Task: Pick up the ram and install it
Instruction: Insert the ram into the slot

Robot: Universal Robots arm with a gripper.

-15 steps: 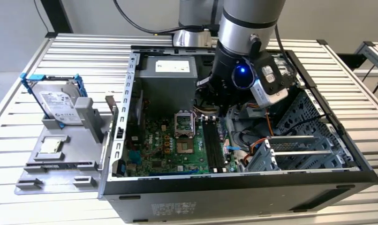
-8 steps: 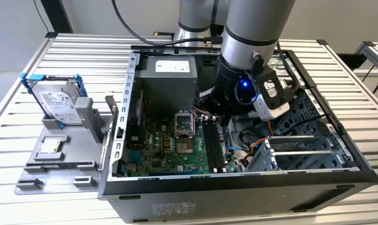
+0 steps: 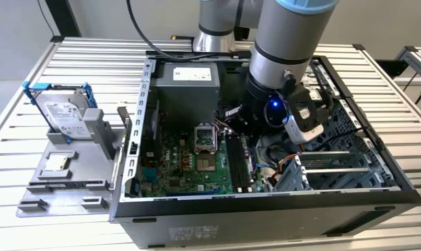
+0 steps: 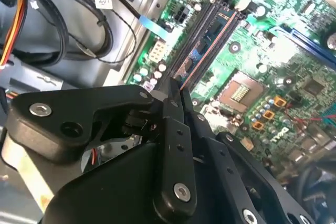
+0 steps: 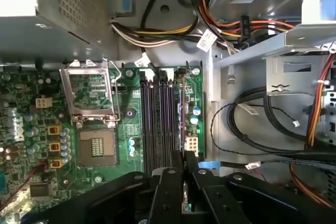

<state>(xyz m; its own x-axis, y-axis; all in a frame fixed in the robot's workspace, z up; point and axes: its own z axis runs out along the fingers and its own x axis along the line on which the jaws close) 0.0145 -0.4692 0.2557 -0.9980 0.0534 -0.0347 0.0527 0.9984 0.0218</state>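
Hung the thick grey robot arm (image 3: 283, 52) down into the open black computer case (image 3: 266, 209) on the slatted silver metal table (image 3: 92, 57). Kept the black two-fingered claw (image 4: 176, 85) low over the green circuit board (image 3: 196, 167), right above the row of long black slots (image 5: 155, 124). Held the claw's fingers (image 5: 190, 163) pressed together on the ram (image 5: 181, 114), a long, thin, flat grey-blue memory stick seen edge-on in the first wrist view. Lined the ram (image 4: 210, 40) up along the slot at the end of the row, on the side away from the square silver chip socket (image 5: 94, 98) and next to the small white plug (image 5: 191, 142). Could not tell whether the stick sat all the way down in that slot. Found bundles of yellow, red and black wires (image 5: 173, 30) close by, near the big grey metal box (image 3: 189, 89) at the back of the case. Left outside the case, toward the exterior view's left, a grey plastic stand (image 3: 71, 178) with a large silver hard drive in a blue frame (image 3: 60, 112) standing upright on it and a small square silver chip (image 3: 57, 163) lying flat in front of that
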